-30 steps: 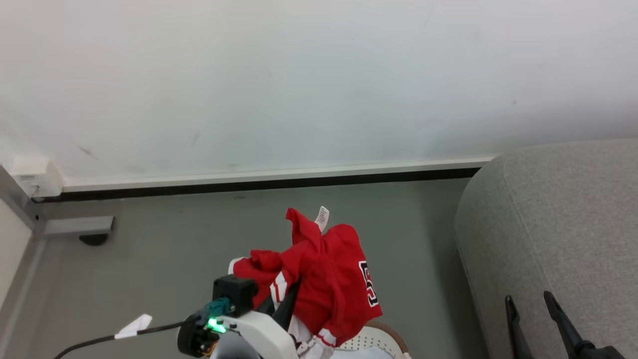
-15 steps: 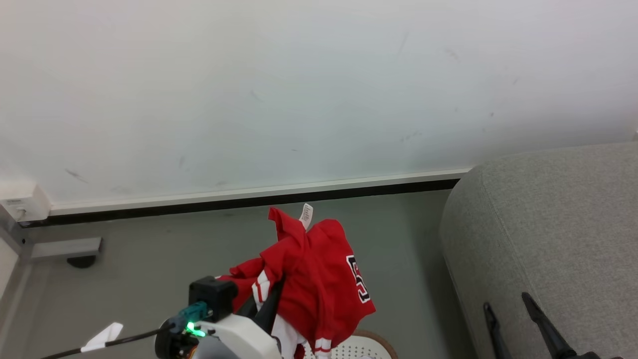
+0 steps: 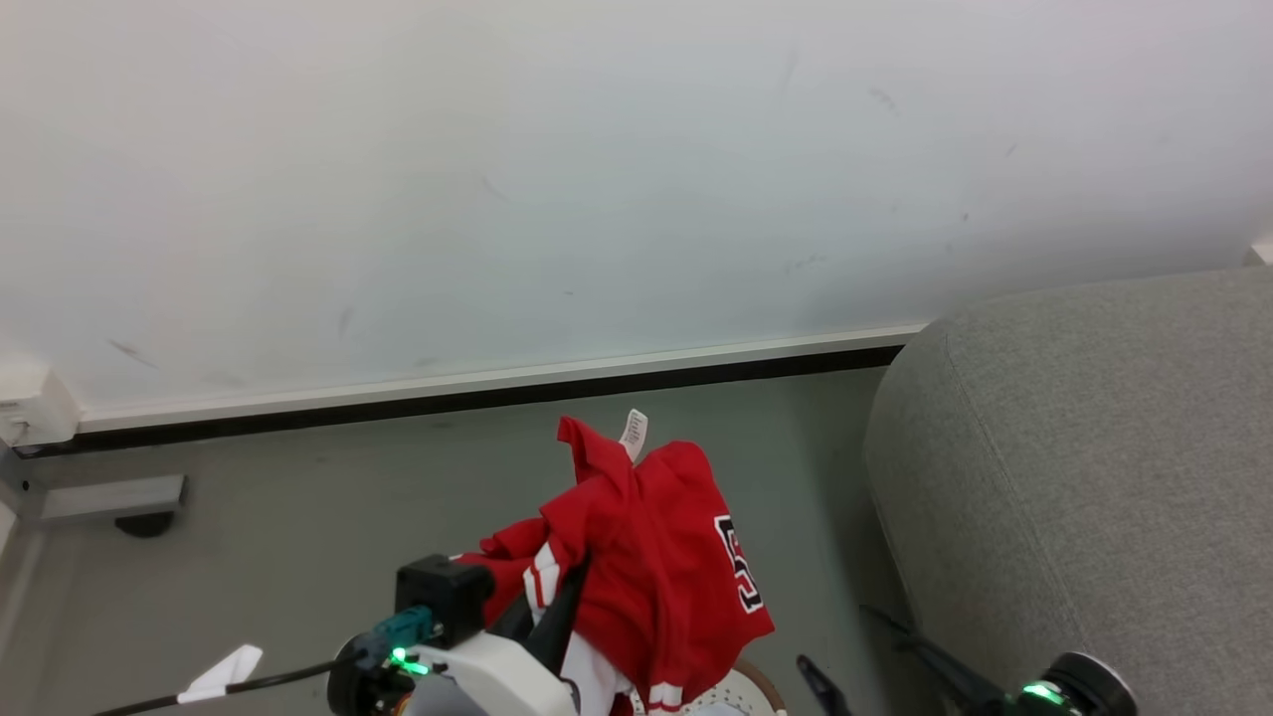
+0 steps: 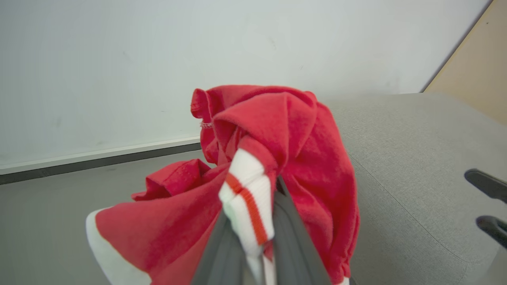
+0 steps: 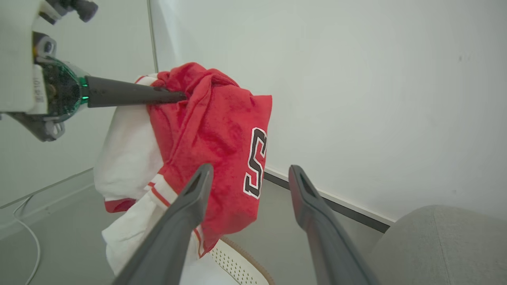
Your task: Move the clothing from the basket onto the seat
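Above the mostly hidden basket (image 5: 237, 261), left gripper (image 5: 176, 95) clamped on bunched clothing (image 3: 666, 557), right gripper (image 5: 249, 172) spread wide.

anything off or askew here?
Nothing spilled or damaged. The clothing hangs as a crumpled wad from the left gripper, which is pinched shut on a striped cuff, above the basket. The right gripper is open and empty beside it.

Open floor (image 3: 298, 507) between hanging clothing (image 3: 656, 557) and wall (image 3: 597, 199), clear gap toward seat (image 3: 1094, 447), basket (image 5: 233, 259) just beneath
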